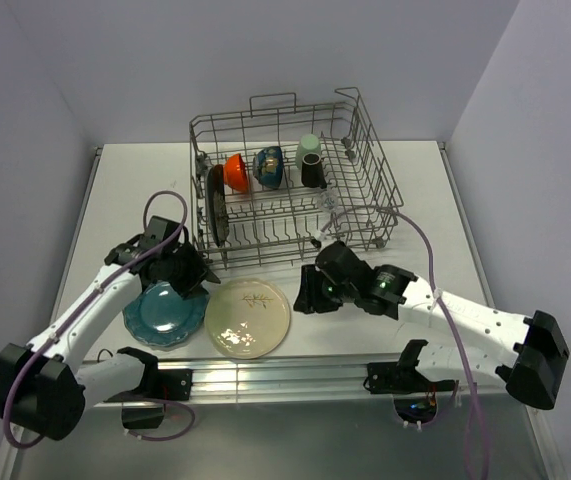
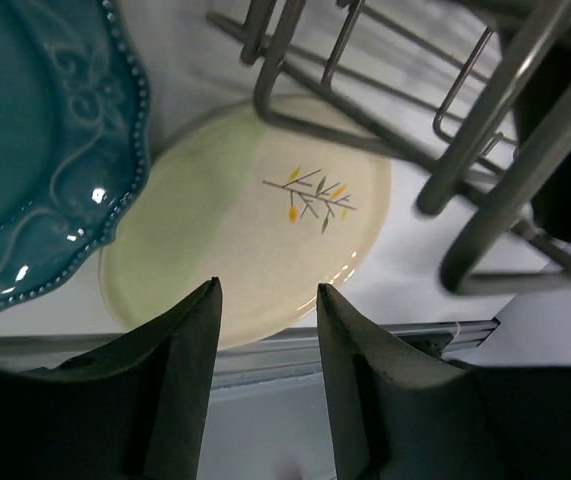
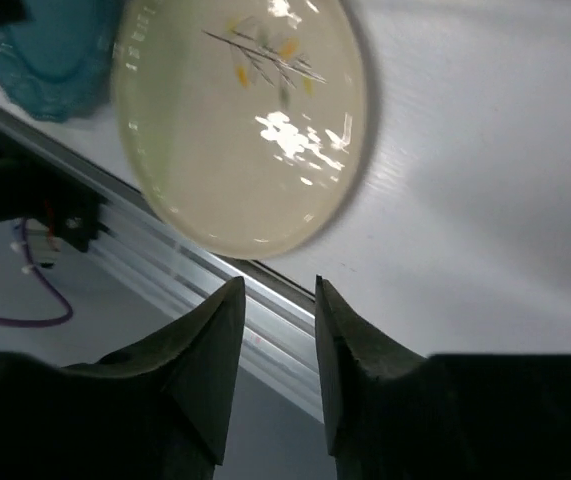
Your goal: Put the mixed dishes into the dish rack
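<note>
The dish rack point(image 1: 368, 192) stood upper centre on the tabletop point(image 1: 135, 190). Below it lay the cream round plate point(image 1: 248, 318), with the teal scalloped plate point(image 1: 163, 314) to its left. The left pincer point(image 2: 267, 292) and the right pincer point(image 3: 279, 286) each gaped slightly, empty.

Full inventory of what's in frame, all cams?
dish rack: 1, grey wire, far centre of the table
red-orange bowl: 1, in rack, rear left
dark bowl: 1, blue and yellow marks, in rack right of the red-orange bowl
pale green cup: 1, in rack, rear right
mug: 1, dark, in rack just in front of the cup
black plate: 1, on edge at rack's left side
teal scalloped plate: 1, flat on table, near left
cream round plate: 1, sprig motif, flat, right of teal plate
table: 1, white
left fingers: 2, black, apart, empty, near the plates
right fingers: 2, black, apart, empty, right of cream plate
</note>
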`<state>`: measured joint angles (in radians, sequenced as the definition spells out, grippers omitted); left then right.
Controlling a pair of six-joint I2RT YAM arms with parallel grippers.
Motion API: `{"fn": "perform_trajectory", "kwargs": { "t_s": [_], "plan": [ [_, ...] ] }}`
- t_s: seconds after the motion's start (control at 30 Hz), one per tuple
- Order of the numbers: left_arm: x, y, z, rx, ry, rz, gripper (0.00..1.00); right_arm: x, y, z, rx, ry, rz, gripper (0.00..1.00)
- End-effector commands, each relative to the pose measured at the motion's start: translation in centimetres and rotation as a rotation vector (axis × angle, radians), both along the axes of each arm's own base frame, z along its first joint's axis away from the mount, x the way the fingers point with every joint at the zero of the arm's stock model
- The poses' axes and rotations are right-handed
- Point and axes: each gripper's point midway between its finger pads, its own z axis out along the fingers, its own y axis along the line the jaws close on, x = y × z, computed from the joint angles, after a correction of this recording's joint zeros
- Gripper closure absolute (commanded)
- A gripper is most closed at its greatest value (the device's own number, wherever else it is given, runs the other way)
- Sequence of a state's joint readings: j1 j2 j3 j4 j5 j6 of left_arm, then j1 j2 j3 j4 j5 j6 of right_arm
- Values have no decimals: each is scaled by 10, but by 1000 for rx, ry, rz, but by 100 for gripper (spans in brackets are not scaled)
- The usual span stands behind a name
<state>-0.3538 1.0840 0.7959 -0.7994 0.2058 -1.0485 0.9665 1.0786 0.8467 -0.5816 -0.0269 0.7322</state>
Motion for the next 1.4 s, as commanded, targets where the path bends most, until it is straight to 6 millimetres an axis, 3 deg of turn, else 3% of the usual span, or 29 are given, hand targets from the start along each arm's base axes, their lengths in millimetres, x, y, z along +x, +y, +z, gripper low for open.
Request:
{"fn": "perform_trajectory", "kwargs": {
  "t_s": [0.0,0.17,0.4,0.6,0.73,1.1,1.3,1.37],
  "plan": [
    [38,-6,20,-9,-130,5,51,-19,13,-20,179,133,33,53],
    [62,-3,14,11,-120,3,49,-38,20,-40,227,228,82,45],
    [92,21,3,39,-115,28,47,-40,26,-48,248,250,108,25],
    [93,21,11,-9,-128,29,48,-33,30,-65,220,273,61,21],
    [68,22,4,-28,-104,31,47,-22,31,-83,181,277,2,21],
    [-24,21,14,-134,-138,-3,38,-7,29,-124,96,302,-132,43],
    [-56,33,7,-76,-126,-43,36,-4,26,-136,-4,300,-172,64],
    [-60,36,4,-56,-115,-49,36,-5,25,-139,-30,307,-174,78]
  ]
}}
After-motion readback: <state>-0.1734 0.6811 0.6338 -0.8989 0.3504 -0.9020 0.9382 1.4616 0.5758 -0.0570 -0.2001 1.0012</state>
